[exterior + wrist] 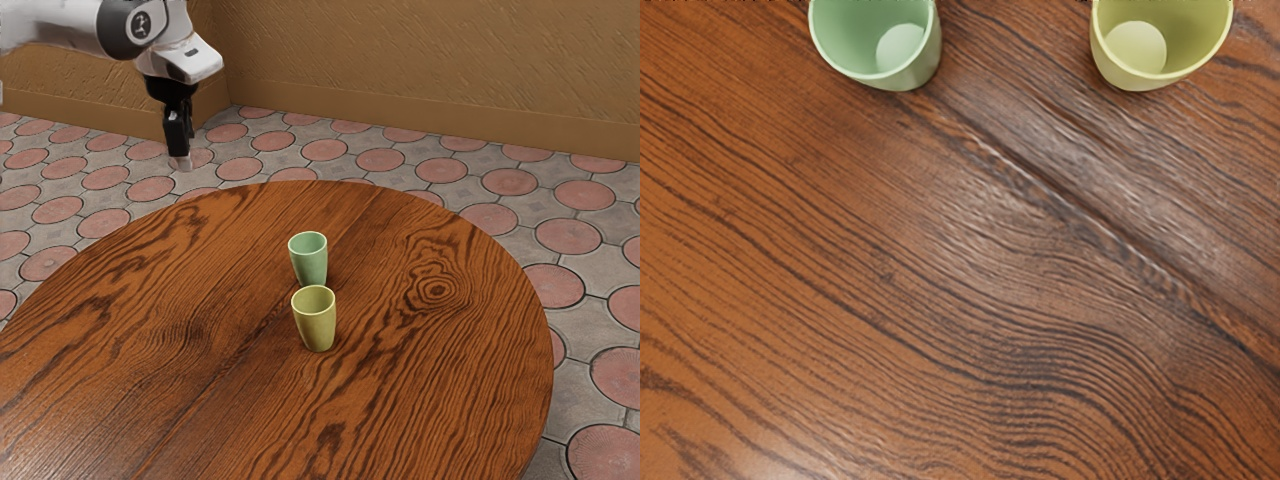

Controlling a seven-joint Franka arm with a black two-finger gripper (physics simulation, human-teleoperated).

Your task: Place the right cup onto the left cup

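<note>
My gripper (181, 163) is hovering short of the green cup (309, 262), the yellow cup (317, 325) is waiting to its right, and whether I'm clenching or released I can't tell.

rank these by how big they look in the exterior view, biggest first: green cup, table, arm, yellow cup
1. table
2. arm
Unranked, both smaller: yellow cup and green cup; they look close in size, and the yellow one is nearer the camera
</note>
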